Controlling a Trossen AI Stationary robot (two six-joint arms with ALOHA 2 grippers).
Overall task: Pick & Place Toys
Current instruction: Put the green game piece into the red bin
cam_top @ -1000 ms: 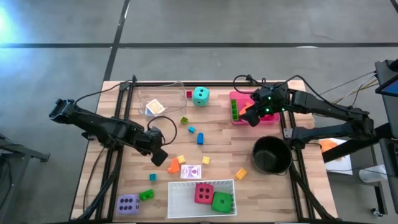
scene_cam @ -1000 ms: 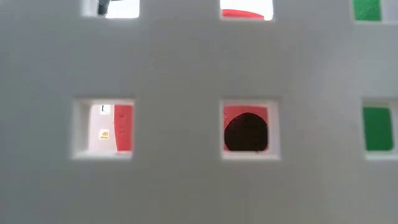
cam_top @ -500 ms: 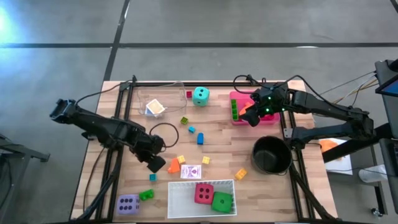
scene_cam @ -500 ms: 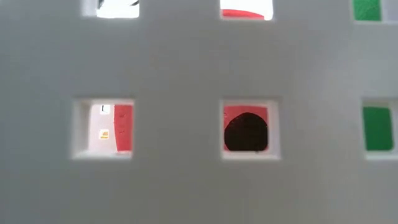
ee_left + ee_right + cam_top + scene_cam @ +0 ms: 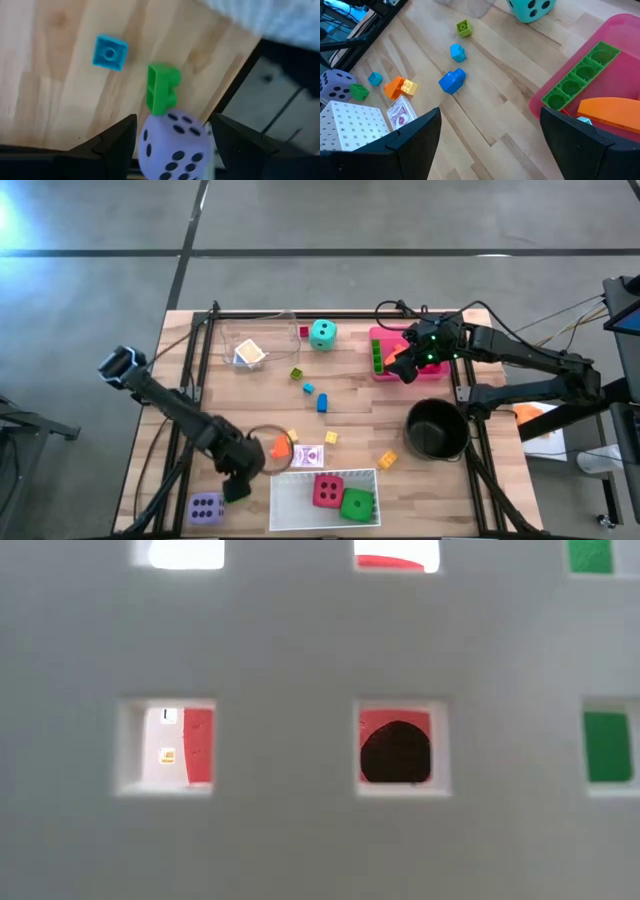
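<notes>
My left gripper (image 5: 237,483) hangs open near the table's front left, pointing steeply down. In the left wrist view its fingers stand on either side of the purple die (image 5: 172,147) without touching it. A green block (image 5: 161,89) lies against that die, and a teal block (image 5: 110,51) lies a little farther off. The purple die (image 5: 205,507) rests on the wood by the near edge. My right gripper (image 5: 402,366) waits open over the pink tray (image 5: 385,333), which holds a long green block (image 5: 575,75) and an orange piece (image 5: 610,107).
A white perforated tray (image 5: 290,505) at the near edge holds a red die (image 5: 328,491) and a green die (image 5: 356,504) and blocks the low view. A teal die (image 5: 322,333) and clear tray (image 5: 255,345) stand near the far edge, a black pot (image 5: 435,428) at the right, and a playing card (image 5: 313,455) and loose blocks nearer the middle.
My left gripper has swung from mid-table toward the near edge and slightly left, sinking a little and rolling at the wrist. It now hangs over the green block beside the purple die. Its fingers stay open, and nothing on the table has moved.
</notes>
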